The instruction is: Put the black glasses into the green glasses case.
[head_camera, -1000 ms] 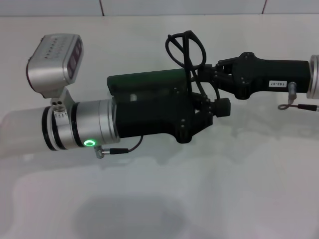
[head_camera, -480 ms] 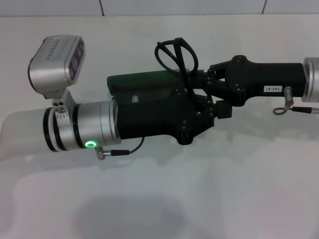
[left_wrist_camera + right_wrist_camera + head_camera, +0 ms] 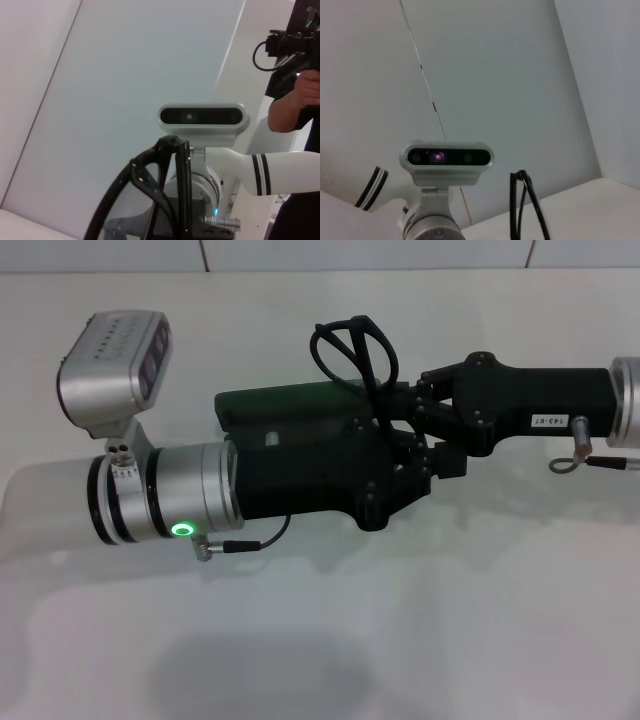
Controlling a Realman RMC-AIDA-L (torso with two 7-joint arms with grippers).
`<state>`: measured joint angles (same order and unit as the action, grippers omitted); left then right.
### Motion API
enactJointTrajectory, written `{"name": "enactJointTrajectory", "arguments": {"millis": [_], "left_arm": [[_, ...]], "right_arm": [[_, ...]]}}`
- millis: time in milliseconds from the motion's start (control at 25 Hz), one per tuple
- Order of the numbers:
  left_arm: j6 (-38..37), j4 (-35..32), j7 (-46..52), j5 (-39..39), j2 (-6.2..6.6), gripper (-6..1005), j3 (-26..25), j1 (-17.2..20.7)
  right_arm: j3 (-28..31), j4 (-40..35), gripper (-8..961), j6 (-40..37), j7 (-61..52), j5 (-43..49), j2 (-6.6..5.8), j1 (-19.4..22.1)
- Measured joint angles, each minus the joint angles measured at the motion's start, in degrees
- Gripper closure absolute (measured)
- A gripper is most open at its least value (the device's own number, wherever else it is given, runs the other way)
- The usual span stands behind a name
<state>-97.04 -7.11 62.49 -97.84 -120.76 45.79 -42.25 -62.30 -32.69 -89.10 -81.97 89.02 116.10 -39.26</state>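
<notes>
The black glasses (image 3: 352, 344) stand upright, folded, in my right gripper (image 3: 388, 400), which reaches in from the right and is shut on their lower part. The green glasses case (image 3: 290, 400) lies just left of them, and only its far top strip shows behind my left arm. My left gripper (image 3: 418, 468) reaches in from the left, lies across the front of the case and meets the right gripper just below the glasses. The glasses also show close up in the left wrist view (image 3: 165, 190), and as a thin black loop in the right wrist view (image 3: 522, 200).
The white table (image 3: 330, 640) spreads around both arms, with a tiled wall edge along the back. My left wrist camera (image 3: 112, 360) sticks up at the left. A person holding a camera (image 3: 300, 85) stands behind the robot in the left wrist view.
My right gripper has moved left with the glasses, bringing them over the case's right end. In the last half second almost nothing has moved. The left arm has stayed put.
</notes>
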Motion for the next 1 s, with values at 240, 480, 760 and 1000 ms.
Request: {"name": "enactJointTrajectory", "arguments": {"millis": [240,480,760,1000], "left_arm": [[0.08,-0.3,-0.04,-0.05,0.32,992,0.0,0.95],[0.93,-2.95,-0.23,-0.34,0.81,992,0.0,4.61],[7.26,-10.17,-0.02,-0.72,1.4,991,0.0,14.06],[12.47,-15.07,-0.37,-0.75,1.57,991,-0.32,20.32]], "right_arm": [[0.4,-0.07,891,1.87,0.65,0.0,-0.26,0.34],[0.21,-0.56,891,4.99,4.12,0.3,-0.59,-0.51],[-6.12,-0.67,891,12.67,9.23,0.63,-0.08,-2.99],[-14.99,-0.7,892,21.07,12.97,-1.26,0.1,-4.76]]}}
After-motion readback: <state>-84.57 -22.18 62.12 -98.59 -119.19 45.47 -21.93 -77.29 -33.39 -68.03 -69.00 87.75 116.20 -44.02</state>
